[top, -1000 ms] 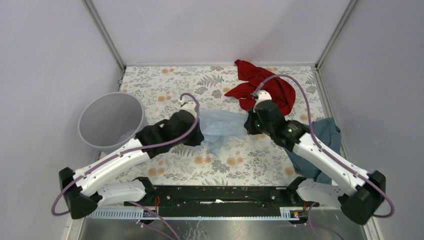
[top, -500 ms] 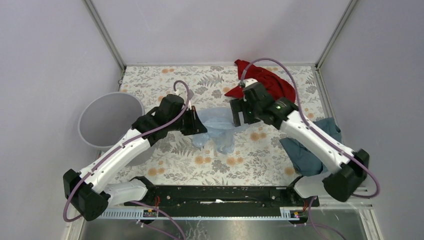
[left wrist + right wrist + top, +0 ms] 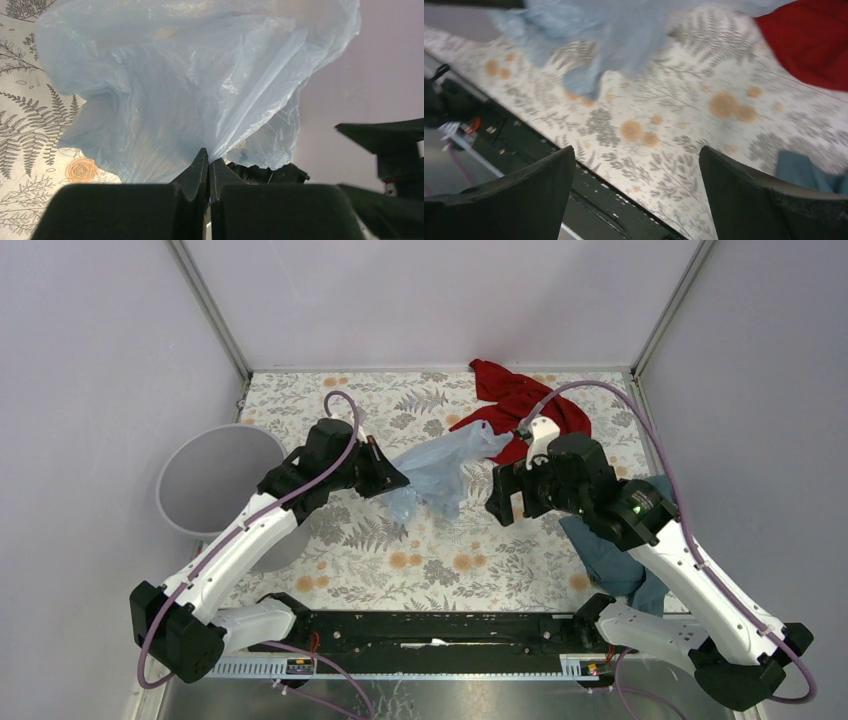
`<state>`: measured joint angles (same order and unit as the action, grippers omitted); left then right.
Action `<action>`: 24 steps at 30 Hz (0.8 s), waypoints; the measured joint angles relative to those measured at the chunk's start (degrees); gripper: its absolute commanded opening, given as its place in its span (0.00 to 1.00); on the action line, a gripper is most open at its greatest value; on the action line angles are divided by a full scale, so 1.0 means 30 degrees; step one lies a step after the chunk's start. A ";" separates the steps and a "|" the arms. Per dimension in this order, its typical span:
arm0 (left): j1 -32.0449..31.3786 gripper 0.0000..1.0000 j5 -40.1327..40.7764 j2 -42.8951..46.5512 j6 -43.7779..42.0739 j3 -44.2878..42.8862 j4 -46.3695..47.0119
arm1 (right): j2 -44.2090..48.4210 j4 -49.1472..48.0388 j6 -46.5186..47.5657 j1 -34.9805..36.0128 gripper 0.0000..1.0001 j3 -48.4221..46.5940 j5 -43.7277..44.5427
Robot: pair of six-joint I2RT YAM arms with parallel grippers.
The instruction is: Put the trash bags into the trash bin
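The pale-blue translucent trash bag (image 3: 440,465) hangs lifted over the middle of the floral table, pinched at one edge by my left gripper (image 3: 397,480). The left wrist view has the bag (image 3: 190,80) billowing above the shut fingertips (image 3: 208,159). The light-grey round trash bin (image 3: 222,480) stands at the table's left edge, left of that gripper. My right gripper (image 3: 508,502) hovers to the right of the bag, apart from it, jaws wide and empty. In its wrist view the bag (image 3: 619,35) is ahead and the right gripper (image 3: 636,160) frames bare tablecloth.
A red cloth (image 3: 520,405) lies at the back right, close behind the right gripper. A dark teal cloth (image 3: 620,540) lies under the right arm at the right edge. Booth walls close in the table on three sides; a black rail (image 3: 440,625) runs along the near edge.
The right gripper let go of the bag, opened wide and pulled back to the right. The left gripper, still shut on the bag, lifted it and shifted slightly back-left.
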<state>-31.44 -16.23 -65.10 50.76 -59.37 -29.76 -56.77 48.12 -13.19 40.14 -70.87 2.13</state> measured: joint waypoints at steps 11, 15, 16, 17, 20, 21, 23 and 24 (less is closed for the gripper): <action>0.1260 0.00 -0.1523 -0.0357 0.0903 -0.0007 0.0423 | -0.1668 -0.8123 -0.0583 0.5056 0.93 0.5209 -0.0051; 0.1268 0.00 -0.1894 -0.0342 0.1100 -0.0007 0.0627 | -0.2339 -1.0958 -0.1231 0.5122 0.69 0.6936 0.1953; 0.1268 0.00 -0.2011 -0.0335 0.1158 0.0000 0.0721 | -0.2470 -1.1599 -0.1348 0.5122 0.65 0.7235 0.2084; 0.1268 0.00 -0.2127 -0.0335 0.1239 0.0036 0.0896 | -0.2572 -1.2349 -0.1486 0.5129 0.62 0.7497 0.2135; 0.1268 0.00 -0.2412 -0.0270 0.1450 0.0306 0.1282 | -0.2841 -1.4418 -0.1734 0.5136 0.59 0.8007 0.2142; 0.1268 0.00 -0.2492 -0.0248 0.1545 0.0393 0.1290 | -0.2980 -1.5001 -0.1770 0.5136 0.58 0.8007 0.2171; 0.1268 0.00 -0.2543 -0.0153 0.1603 0.0561 0.1333 | -0.3177 -1.5803 -0.1843 0.5136 0.55 0.8007 0.2404; 0.1268 0.00 -0.2543 -0.0080 0.1625 0.0612 0.1311 | -0.3257 -1.6145 -0.1887 0.5136 0.53 0.8007 0.2579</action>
<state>-27.64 -23.86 -65.34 55.64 -57.54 -25.82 -66.54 -0.32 -18.85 55.55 -46.85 9.87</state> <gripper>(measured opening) 0.007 0.572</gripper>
